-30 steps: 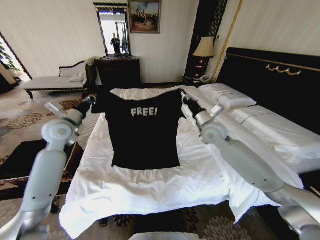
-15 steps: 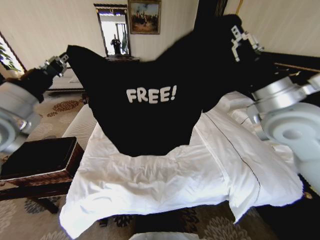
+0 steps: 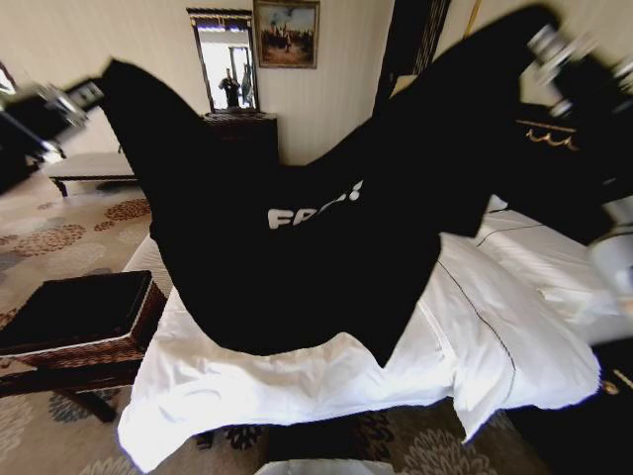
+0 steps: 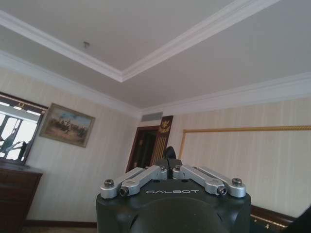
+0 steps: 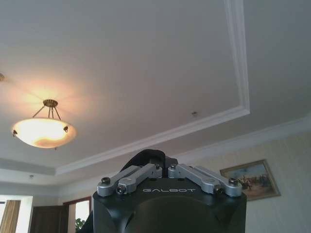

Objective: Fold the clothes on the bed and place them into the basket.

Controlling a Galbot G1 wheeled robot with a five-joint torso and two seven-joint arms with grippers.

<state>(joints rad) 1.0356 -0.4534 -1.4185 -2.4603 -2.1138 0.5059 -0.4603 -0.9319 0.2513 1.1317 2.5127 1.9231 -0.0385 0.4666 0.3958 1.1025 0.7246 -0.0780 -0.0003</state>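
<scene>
A: Where's the top?
B: Black top [image 3: 297, 247] is in the air over the bed [image 3: 326, 381], stretched between both arms, middle sagging, lettering creased.
A: Grippers?
B: Left gripper [image 3: 74, 99] is up high on the left, pinched closed on one corner. Right gripper [image 3: 549, 45] is high on the right, clamped on the other; dark cloth shows between its fingers in the wrist view.
A: Basket?
B: Basket [image 3: 84, 332] sits left of the bed.
</scene>
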